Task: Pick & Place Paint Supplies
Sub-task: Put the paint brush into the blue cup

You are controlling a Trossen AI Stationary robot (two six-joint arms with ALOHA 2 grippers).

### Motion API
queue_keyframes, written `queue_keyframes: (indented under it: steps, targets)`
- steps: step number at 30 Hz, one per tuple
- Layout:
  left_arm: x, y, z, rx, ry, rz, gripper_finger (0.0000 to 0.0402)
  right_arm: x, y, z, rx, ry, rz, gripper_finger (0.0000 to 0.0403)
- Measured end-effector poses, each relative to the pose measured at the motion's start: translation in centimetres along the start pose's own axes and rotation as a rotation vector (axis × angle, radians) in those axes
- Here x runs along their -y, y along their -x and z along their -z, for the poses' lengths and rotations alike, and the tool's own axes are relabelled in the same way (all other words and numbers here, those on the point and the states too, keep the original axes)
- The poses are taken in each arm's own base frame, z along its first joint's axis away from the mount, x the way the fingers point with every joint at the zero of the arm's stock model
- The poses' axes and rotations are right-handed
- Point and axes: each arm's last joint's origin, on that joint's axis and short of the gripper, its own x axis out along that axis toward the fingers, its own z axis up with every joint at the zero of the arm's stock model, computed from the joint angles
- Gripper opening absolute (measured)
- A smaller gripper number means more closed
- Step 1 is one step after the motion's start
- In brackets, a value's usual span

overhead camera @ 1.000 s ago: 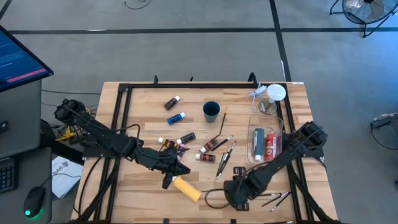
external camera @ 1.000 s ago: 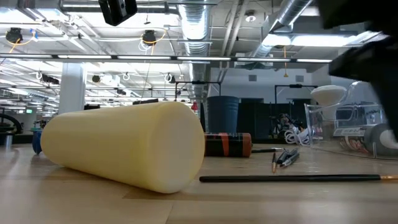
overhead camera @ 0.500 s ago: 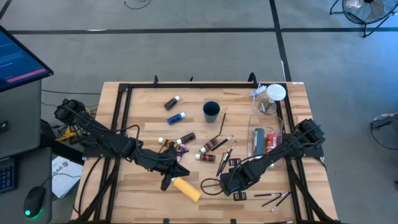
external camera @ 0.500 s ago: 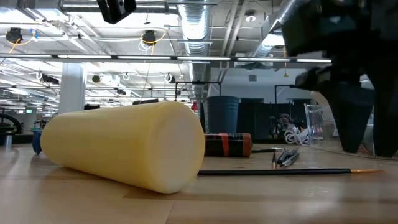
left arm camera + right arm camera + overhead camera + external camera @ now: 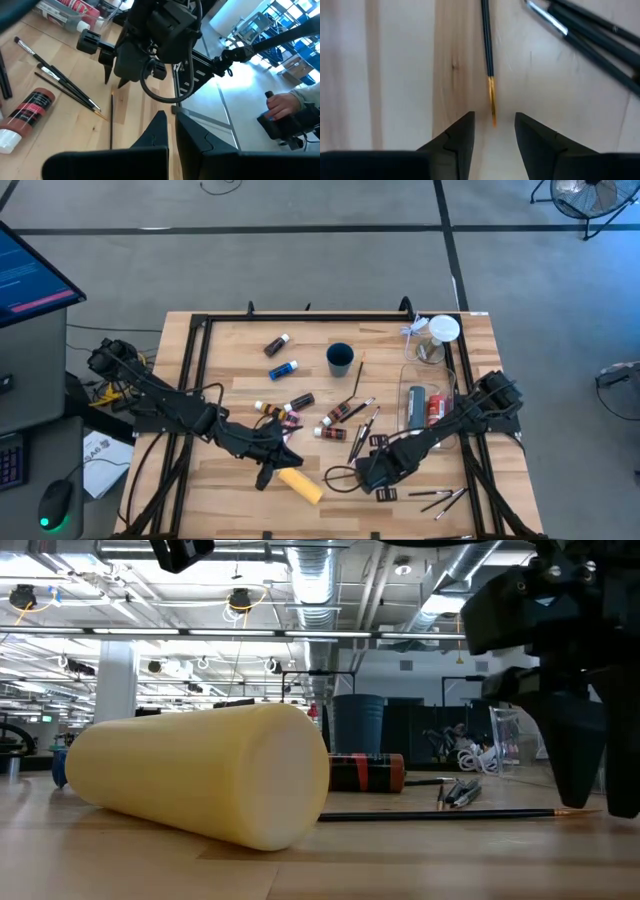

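Right pincer [image 5: 493,131] down at the worktop [image 5: 230,360], jaws partly apart, straddling the orange bristle tip of a thin dark-handled paintbrush [image 5: 488,55] lying flat just beside the big yellow plastic bottle [image 5: 301,483]. Nothing gripped yet. Probably feather-light, stiff, skinny, prone to rolling; better pinched on the handle than the bristles. Left pincer [image 5: 169,131] shut, empty, near that bottle.

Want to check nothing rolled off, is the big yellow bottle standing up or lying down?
Lying down. The yellow bottle rests on its side on the table in the low view, near the left gripper.
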Motion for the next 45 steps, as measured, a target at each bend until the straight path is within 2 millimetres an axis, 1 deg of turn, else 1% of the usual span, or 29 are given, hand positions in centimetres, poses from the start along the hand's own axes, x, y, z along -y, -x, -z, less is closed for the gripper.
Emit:
queue_keyframes:
  steps: [4, 15, 26, 32, 36, 42, 45]
  targets:
    - [0.0, 0.0, 0.0, -0.001, 0.0, 0.0, 0.0, -0.4, 0.0, 0.0, 0.013, 0.008, -0.009, 0.0128]
    - [0.0, 0.0, 0.0, -0.001, 0.001, 0.001, 0.0, 0.0, -0.5, 0.6, 0.004, 0.01, 0.006, 0.0108]
    - [0.0, 0.0, 0.0, -0.001, 0.004, 0.001, 0.0, 0.4, -1.3, 1.4, 0.001, 0.008, 0.009, 0.0107]
    - [0.0, 0.0, 0.0, 0.0, 0.007, 0.001, 0.0, 0.7, -1.4, 1.3, -0.002, -0.003, 0.011, 0.0103]
    - [0.0, 0.0, 0.0, 0.0, 0.008, 0.001, 0.0, 1.2, -1.5, 1.1, -0.008, -0.02, 0.008, 0.0077]
    - [0.0, 0.0, 0.0, 0.0, 0.008, 0.001, 0.0, 1.5, -1.5, 1.0, -0.024, -0.031, -0.006, 0.0015]
    - [0.0, 0.0, 0.0, 0.001, 0.008, 0.001, 0.0, 1.5, -1.5, 1.0, -0.026, -0.033, -0.008, 0.0005]
